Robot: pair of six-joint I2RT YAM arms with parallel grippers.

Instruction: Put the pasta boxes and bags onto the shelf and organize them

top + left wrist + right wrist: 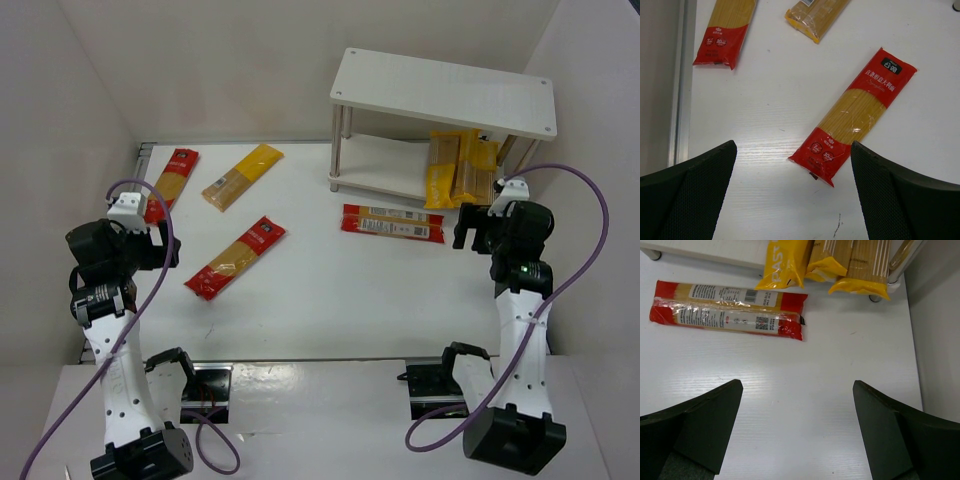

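Observation:
The white two-tier shelf point(440, 92) stands at the back right, with yellow pasta packs point(460, 168) leaning out of its lower tier point(787, 262). A red pack point(392, 223) lies flat just in front of it point(727, 315). Left of centre a red pack point(236, 257) lies diagonally point(855, 115). Behind it lie a yellow-orange pack point(243, 176) and another red pack point(172, 183). My left gripper point(160, 250) hovers open, its fingers high above the table, left of the diagonal pack. My right gripper point(468, 232) hangs open over bare table point(797, 385).
White walls close in the table on the left, back and right. A metal strip point(680, 80) runs along the left edge. The shelf's grey leg point(338, 150) and its round foot point(654, 255) stand near the flat red pack.

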